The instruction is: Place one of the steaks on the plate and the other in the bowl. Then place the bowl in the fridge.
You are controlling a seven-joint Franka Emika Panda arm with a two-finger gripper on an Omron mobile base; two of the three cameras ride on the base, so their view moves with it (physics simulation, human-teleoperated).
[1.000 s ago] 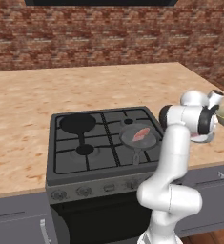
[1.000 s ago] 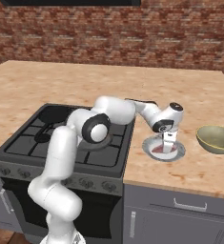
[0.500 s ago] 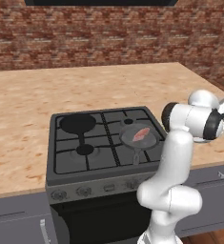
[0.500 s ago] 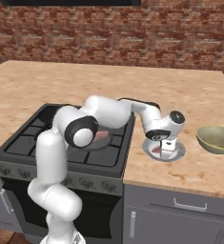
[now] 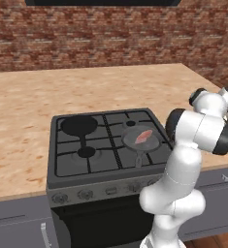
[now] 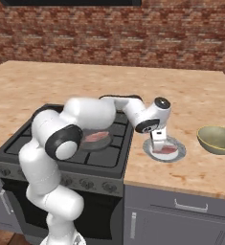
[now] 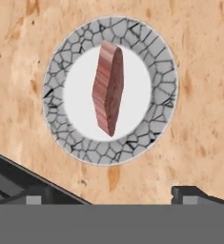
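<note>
One steak (image 6: 167, 150) lies on the plate (image 6: 177, 154), on the counter right of the stove; in the hand view the same steak (image 7: 108, 88) rests across the middle of the plate (image 7: 156, 62). My gripper (image 6: 157, 145) hangs just above it, open, nothing between its fingertips (image 7: 194, 193). The other steak (image 6: 95, 137) sits in the grey frying pan (image 5: 140, 141) on the stove's front right burner, seen as a pink slab (image 5: 143, 136) in the left base view. The olive-tan bowl (image 6: 218, 139) stands empty further right. The fridge is out of view.
A black skillet (image 5: 79, 126) sits on the stove's back left burner. The stove's dark edge (image 7: 8, 176) lies close to the plate. Wooden counter (image 6: 190, 95) stretches behind, up to a brick wall. Grey drawers (image 6: 190, 206) run under the counter's front edge.
The open gripper has lifted a little off the plate, leaving the steak lying there. The arm's elbow has swung nearer the cameras.
</note>
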